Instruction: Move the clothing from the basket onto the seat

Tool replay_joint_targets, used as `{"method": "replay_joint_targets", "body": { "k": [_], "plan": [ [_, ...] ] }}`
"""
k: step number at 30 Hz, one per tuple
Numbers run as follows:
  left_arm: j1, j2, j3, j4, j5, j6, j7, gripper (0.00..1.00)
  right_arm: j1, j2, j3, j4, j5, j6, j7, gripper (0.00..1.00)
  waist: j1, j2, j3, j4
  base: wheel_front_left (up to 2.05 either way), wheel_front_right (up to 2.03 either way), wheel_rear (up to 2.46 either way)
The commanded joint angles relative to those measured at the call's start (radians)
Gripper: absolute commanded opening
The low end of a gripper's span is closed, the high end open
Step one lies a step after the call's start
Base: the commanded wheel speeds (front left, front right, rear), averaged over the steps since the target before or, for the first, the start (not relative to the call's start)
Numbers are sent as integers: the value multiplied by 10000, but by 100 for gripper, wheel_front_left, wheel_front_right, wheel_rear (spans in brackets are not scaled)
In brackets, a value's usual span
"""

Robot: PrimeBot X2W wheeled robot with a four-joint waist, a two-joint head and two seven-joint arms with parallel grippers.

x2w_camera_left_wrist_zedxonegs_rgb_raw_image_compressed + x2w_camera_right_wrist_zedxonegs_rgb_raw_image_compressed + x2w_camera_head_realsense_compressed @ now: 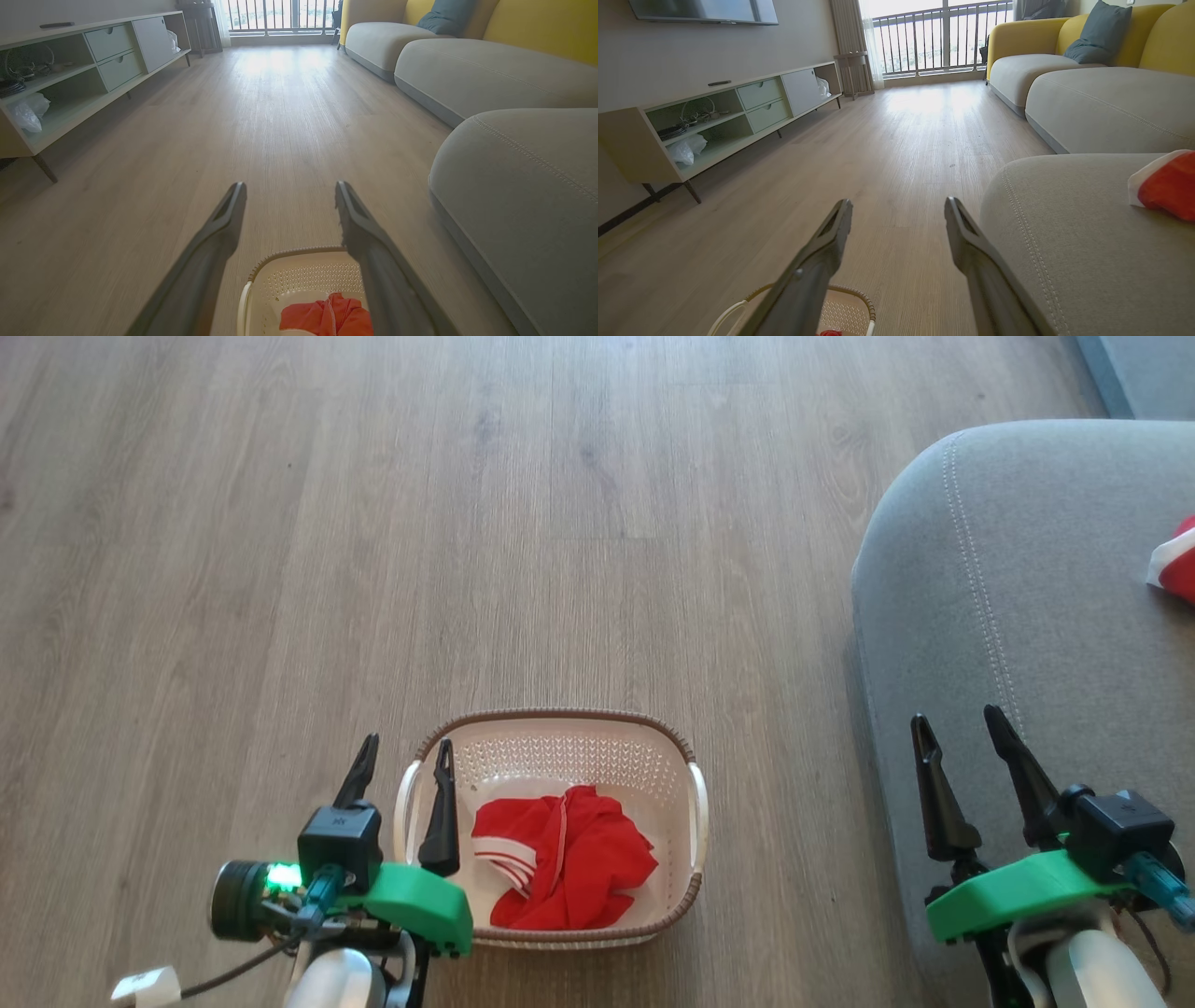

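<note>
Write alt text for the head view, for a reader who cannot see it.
A cream basket on a wood floor holds a crumpled red garment; a second red piece lies on the grey seat at the right edge. The left gripper hangs by the basket's left handle, the right gripper above the seat's edge, both with jaws open.

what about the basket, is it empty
No, a red garment lies crumpled inside the basket.

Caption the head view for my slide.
Crumpled red garment in cream perforated plastic basket on wood floor, beside grey fabric seat.
</note>
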Motion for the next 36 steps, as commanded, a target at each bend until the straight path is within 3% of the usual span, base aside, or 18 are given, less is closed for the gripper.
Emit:
{"method": "replay_joint_targets", "body": {
  "k": [1, 15, 21, 29, 36],
  "plan": [
    [-430, 3, 216, -297, -17, 22, -51, 100, -298, -180, 138, -280, -118, -2, -91, 100, 0, -1, 19, 1, 0, 0, 0],
    [-463, 3, 38, -207, -128, 6, -51, 100, -346, -261, -103, -310, -160, -2, -91, 100, 0, -1, 118, -48, 0, 0, 0],
    [-543, 3, -94, 108, -324, -281, -51, 100, -420, -204, -374, -66, -325, -2, -91, 100, 0, -1, 574, -327, 0, 0, 0],
    [-1485, 3, -532, 1092, -413, -563, -51, 100, -848, -85, -874, 78, -404, -2, -91, 100, 0, -1, 2268, -778, 0, 0, 0],
    [-2970, 3, -996, 2915, -389, -1046, -51, 100, -1021, -36, -1006, -157, -500, -2, -91, 100, 0, -1, 4332, -1252, 0, 0, 0]
  ]
}}
